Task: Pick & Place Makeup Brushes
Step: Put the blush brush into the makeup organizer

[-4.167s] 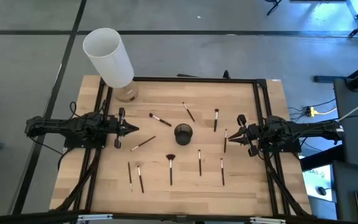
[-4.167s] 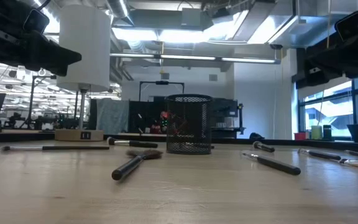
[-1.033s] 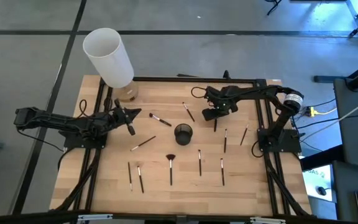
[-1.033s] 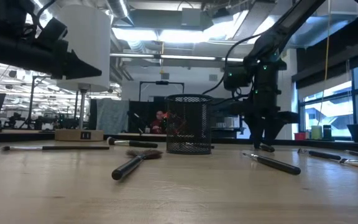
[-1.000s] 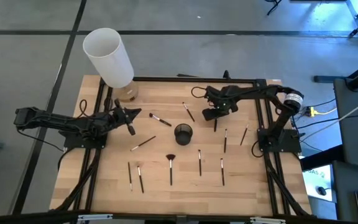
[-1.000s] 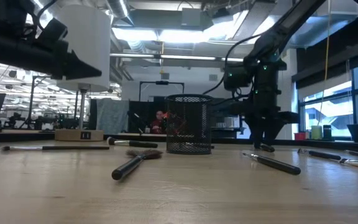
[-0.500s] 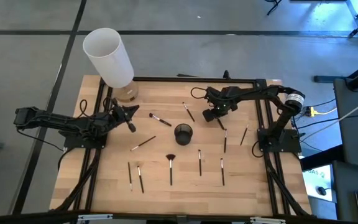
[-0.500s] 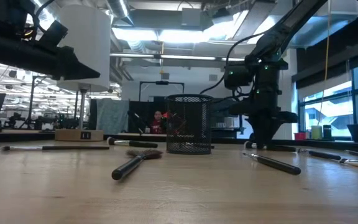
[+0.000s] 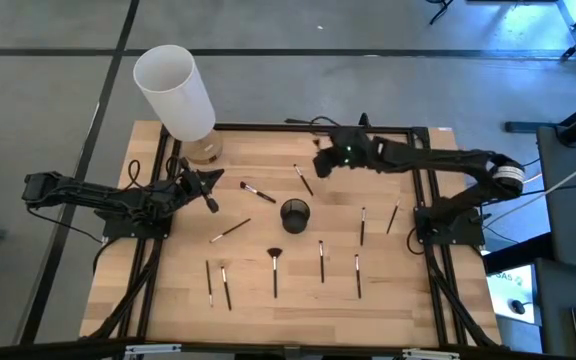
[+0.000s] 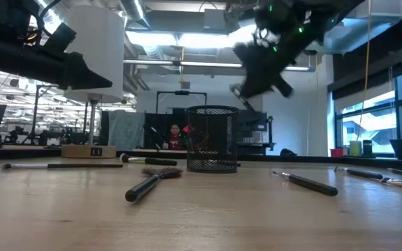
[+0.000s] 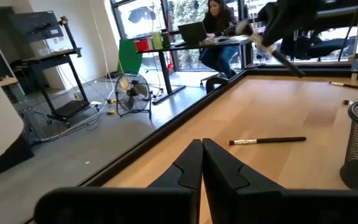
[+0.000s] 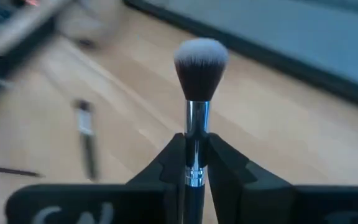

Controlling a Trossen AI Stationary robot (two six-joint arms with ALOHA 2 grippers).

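Observation:
My right gripper (image 9: 321, 163) hangs above the far middle of the table, shut on a makeup brush (image 12: 200, 61) whose pale tuft sticks out past the fingers (image 12: 174, 149). In the low view this gripper (image 10: 260, 66) is well above the black mesh cup (image 10: 212, 139). Several other makeup brushes lie around the cup (image 9: 294, 212), among them one at the back (image 9: 303, 180), one to the left (image 9: 258, 192) and a fan-shaped one (image 9: 274, 262) in front. My left gripper (image 9: 211, 190) is shut and empty, left of the cup, with its fingers (image 11: 191, 163) pressed together.
A tall white cylinder (image 9: 173, 88) on a wooden base (image 9: 204, 150) stands at the back left corner. Black rails (image 9: 423, 160) frame the table. A person (image 11: 219, 25) sits at a desk beyond the table.
The right gripper closed on the brush lying right of the cup, then lifted it up and toward the back left. The left arm shifted and turned its gripper, and is now still.

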